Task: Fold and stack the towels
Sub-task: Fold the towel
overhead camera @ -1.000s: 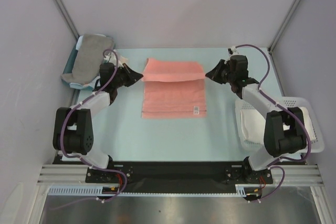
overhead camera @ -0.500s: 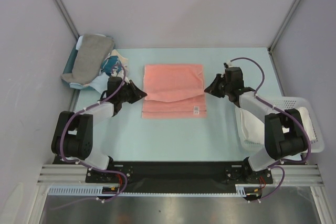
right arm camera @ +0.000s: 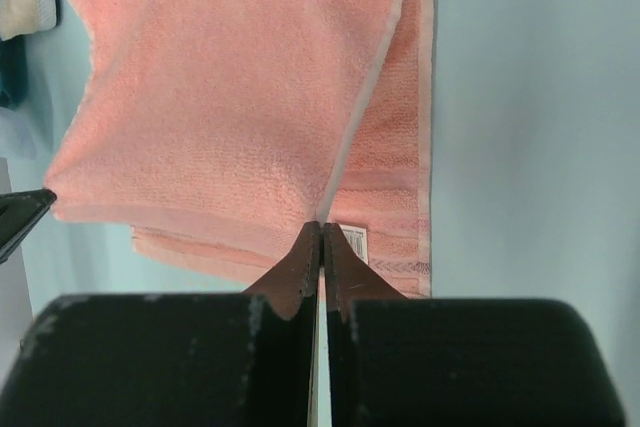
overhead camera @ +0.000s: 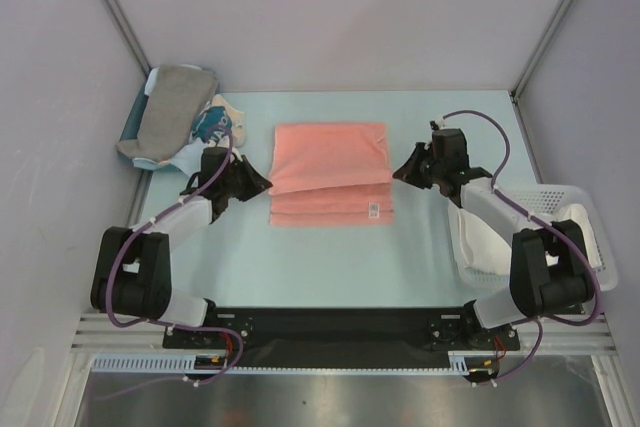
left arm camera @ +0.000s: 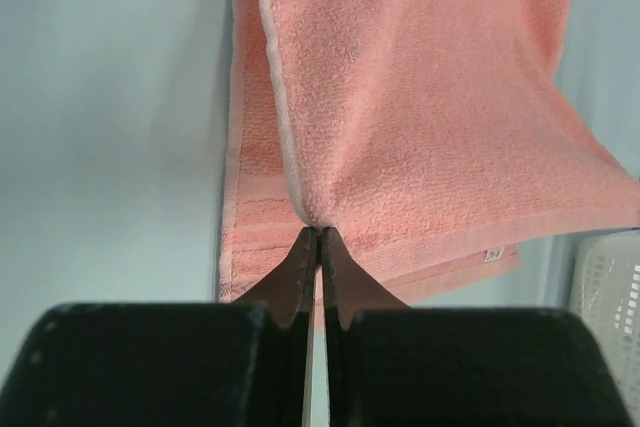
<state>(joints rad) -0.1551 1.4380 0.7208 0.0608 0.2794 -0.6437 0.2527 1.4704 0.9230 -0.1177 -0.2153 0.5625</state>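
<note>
Nearest to you, at the right, the white towel [overhead camera: 478, 237] waits in the basket [overhead camera: 590, 252]. In the middle of the table [overhead camera: 300, 267] the salmon-pink towel [overhead camera: 330, 162] lies with its lower layer flat, the near hem with the small label showing. The upper layer is carried over it and does not yet reach that hem. The left gripper [overhead camera: 262, 183] has its jaws pressed almost together on the left corner of this layer, and the right gripper [overhead camera: 398, 169] is closed tight on the right corner; the cloth peaks at both tips. I judge the fold is about to be laid. Bring both corners toward the near hem at the same pace and height, because in the top view the left corner sits a little nearer than the right. Lower until the layers touch, then release both sides together. Farthest, at the far left, the grey towel [overhead camera: 170, 112] lies beside the teal bundle [overhead camera: 210, 125]; keep the left arm off it.
</note>
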